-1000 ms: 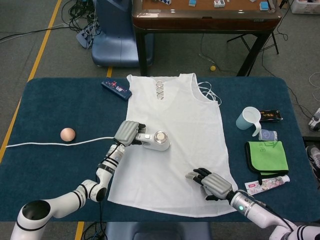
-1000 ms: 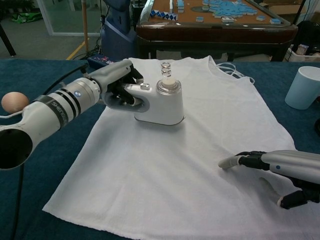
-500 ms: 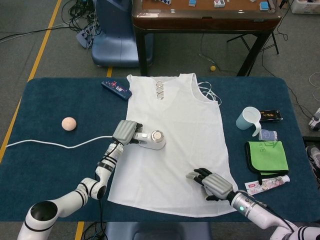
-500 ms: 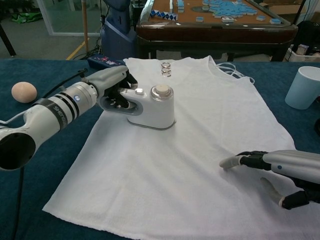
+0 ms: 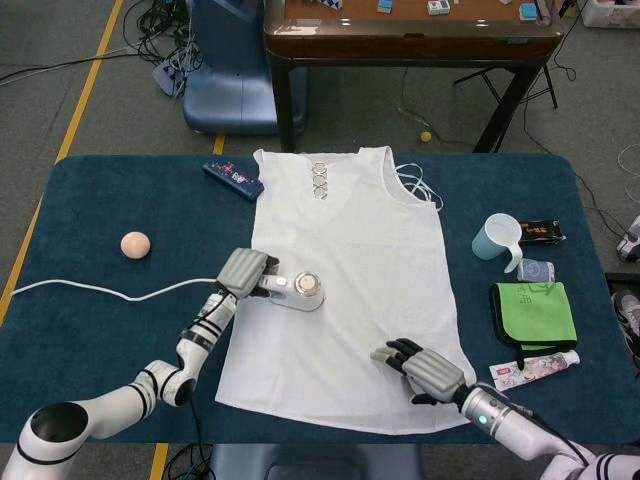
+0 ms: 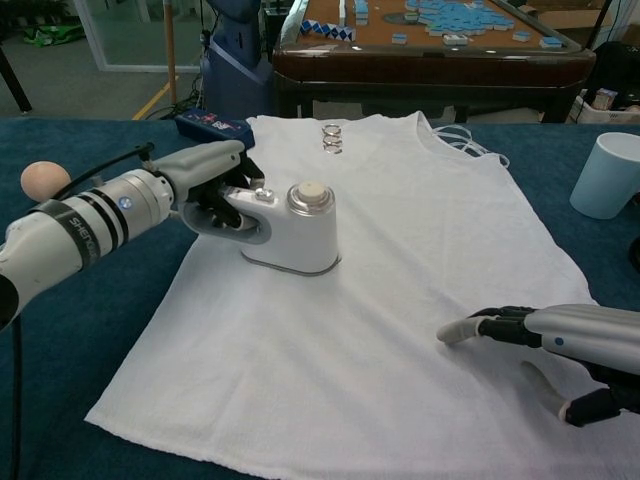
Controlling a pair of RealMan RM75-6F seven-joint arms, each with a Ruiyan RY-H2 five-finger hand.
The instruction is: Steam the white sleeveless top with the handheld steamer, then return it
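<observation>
The white sleeveless top [image 5: 350,270] [image 6: 400,250] lies flat on the blue table, neckline at the far side. My left hand [image 5: 247,272] [image 6: 205,180] grips the handle of the white handheld steamer [image 5: 298,291] [image 6: 295,228], which stands face down on the top's left half. Its white cord [image 5: 100,290] trails off to the left. My right hand [image 5: 425,368] [image 6: 545,335] rests with spread fingers on the top's lower right part and holds nothing.
A pink ball [image 5: 135,243] [image 6: 45,180] lies at the left. A dark blue packet [image 5: 232,177] sits by the top's left shoulder. At the right are a pale blue cup [image 5: 497,238] [image 6: 605,175], a green cloth [image 5: 532,312] and a tube [image 5: 535,369].
My left hand has slid the steamer toward me and to the left across the top. The right hand has stayed in place on the fabric.
</observation>
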